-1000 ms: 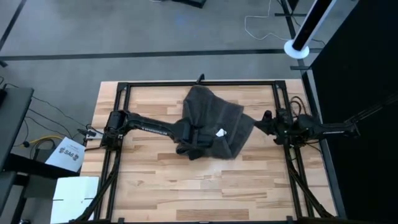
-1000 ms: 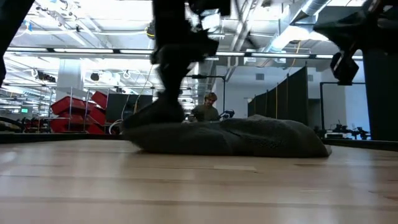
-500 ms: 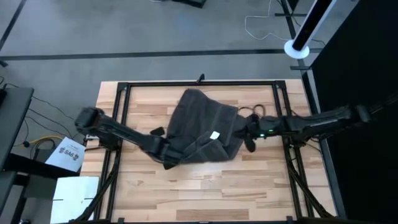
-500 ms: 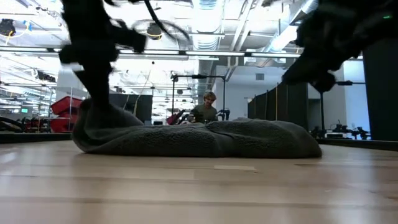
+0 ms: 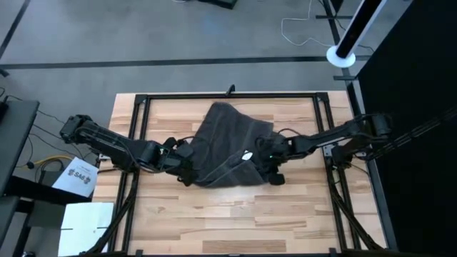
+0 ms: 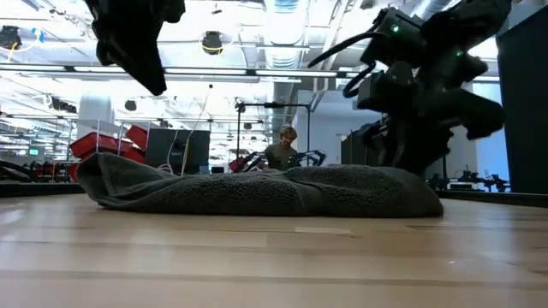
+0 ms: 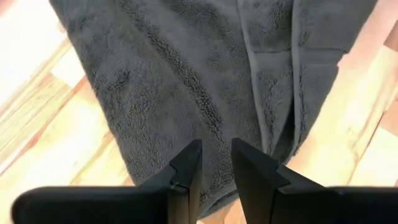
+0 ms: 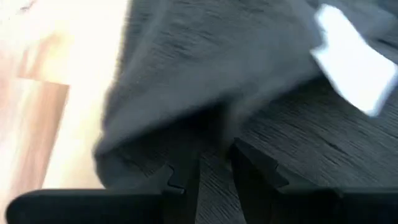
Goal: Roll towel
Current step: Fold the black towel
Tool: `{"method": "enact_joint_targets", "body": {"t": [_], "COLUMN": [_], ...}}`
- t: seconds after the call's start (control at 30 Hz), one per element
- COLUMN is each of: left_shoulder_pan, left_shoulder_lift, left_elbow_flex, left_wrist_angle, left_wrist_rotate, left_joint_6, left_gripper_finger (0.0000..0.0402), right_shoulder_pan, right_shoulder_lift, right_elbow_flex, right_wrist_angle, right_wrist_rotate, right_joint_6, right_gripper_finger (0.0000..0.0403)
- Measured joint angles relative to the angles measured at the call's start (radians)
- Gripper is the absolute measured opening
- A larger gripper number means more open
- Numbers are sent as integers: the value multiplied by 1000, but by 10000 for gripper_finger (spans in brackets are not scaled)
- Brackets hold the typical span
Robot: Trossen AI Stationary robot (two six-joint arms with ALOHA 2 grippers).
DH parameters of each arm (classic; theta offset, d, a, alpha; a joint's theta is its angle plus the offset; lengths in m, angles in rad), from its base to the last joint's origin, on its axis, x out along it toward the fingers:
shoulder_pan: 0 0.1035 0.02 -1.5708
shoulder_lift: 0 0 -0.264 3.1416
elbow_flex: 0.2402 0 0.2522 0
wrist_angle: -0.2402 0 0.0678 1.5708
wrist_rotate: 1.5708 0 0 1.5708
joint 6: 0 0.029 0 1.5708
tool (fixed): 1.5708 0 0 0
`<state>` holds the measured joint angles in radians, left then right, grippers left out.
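The dark grey towel [image 5: 228, 139] lies crumpled and partly folded over on the middle of the wooden table, its small white tag [image 5: 248, 155] on top toward the right. My left gripper [image 5: 186, 170] hangs open over the towel's left edge [image 7: 186, 74], clear above it in the low view [image 6: 141, 60]. My right gripper [image 5: 270, 168] is open and stands low over the towel's right part [image 6: 402, 154], close to the cloth beside the tag [image 8: 351, 62]. My left gripper touches nothing. My right gripper points slanting down at the towel's right part [image 8: 249, 81] with its fingertips [image 8: 255, 168] very near the cloth. I cannot tell whether they touch it.
A black metal frame [image 5: 228, 95] runs around the table's edges. Bare wood [image 5: 235, 221] lies between the towel and the near edge. A person [image 6: 287, 145] sits far off in the room beyond the table.
My left gripper has gone toward the table's left edge, dragging the towel's left part with it so that the towel spread out leftward, then has risen off the cloth. My right gripper has swung in from the right edge and come down over the towel's right part.
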<state>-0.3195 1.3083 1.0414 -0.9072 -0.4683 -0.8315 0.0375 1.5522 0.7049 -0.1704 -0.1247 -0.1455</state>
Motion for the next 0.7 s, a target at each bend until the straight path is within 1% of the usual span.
{"method": "enact_joint_targets", "body": {"t": [0.07, 0.2, 0.27, 0.37, 0.43, 0.5, 0.57, 0.63, 0.7], "left_shoulder_pan": [0, 4, 11, 31, 50, 68, 89, 104, 115], "left_shoulder_lift": [4, 22, 31, 38, 35, 33, 27, 24, 24], "left_elbow_flex": [0, 0, 0, -1, 0, 1, 0, 0, 0], "left_wrist_angle": [21, 67, 98, 129, 154, 157, 179, 230, 298], "left_wrist_rotate": [-1, -6, -9, -8, -9, -11, -12, -14, -16], "left_joint_6": [27, 80, 89, 60, 61, 68, 98, 162, 273], "left_gripper_finger": [71, 71, 71, 71, 71, 69, 63, 60, 60], "right_shoulder_pan": [12, 24, 28, 35, 41, 53, 68, 84, 97], "right_shoulder_lift": [40, 126, 159, 175, 163, 140, 115, 91, 87], "right_elbow_flex": [5, 38, 75, 147, 205, 266, 332, 388, 432], "right_wrist_angle": [51, 130, 149, 139, 132, 62, -20, -87, -129], "right_wrist_rotate": [-2, 81, 99, 101, 103, 135, 197, 233, 238], "right_joint_6": [-18, -6, 12, 67, 92, 93, 78, 42, 1], "right_gripper_finger": [78, 74, 58, 12, 6, 3, 2, 2, 1]}}
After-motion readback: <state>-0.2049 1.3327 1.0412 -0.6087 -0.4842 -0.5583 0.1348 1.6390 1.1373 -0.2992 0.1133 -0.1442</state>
